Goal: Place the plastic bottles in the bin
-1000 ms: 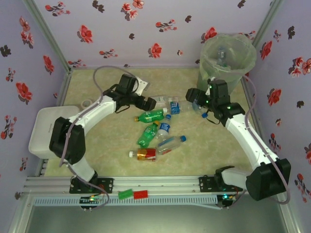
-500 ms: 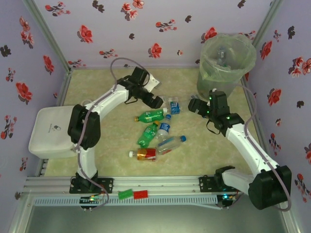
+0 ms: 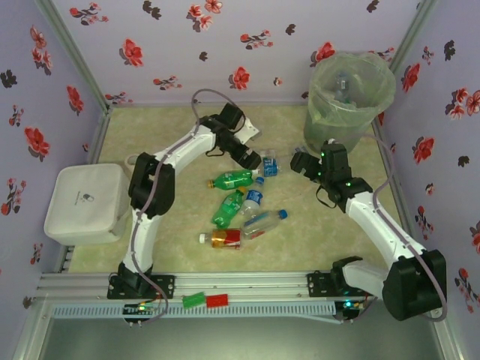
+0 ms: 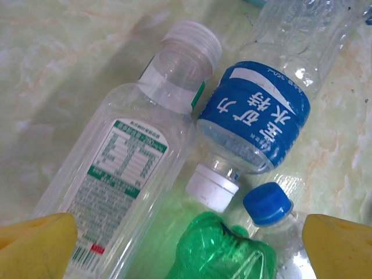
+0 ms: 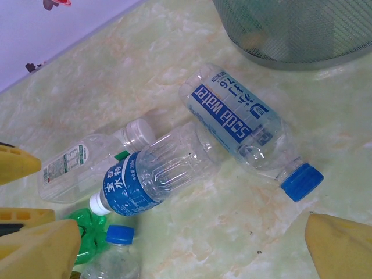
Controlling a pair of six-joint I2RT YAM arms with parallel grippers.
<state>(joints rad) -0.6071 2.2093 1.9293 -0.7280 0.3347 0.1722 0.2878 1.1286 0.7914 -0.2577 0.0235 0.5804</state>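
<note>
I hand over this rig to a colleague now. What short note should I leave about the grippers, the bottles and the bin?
Left gripper: open, empty, over a clear green-printed bottle and a blue-labelled bottle.
Right gripper: open, empty, over the soda water bottle near the bin.
Done: some bottles seem to lie in the bin.
Left: about eight bottles on the table, among them two green bottles and an amber bottle.
</note>
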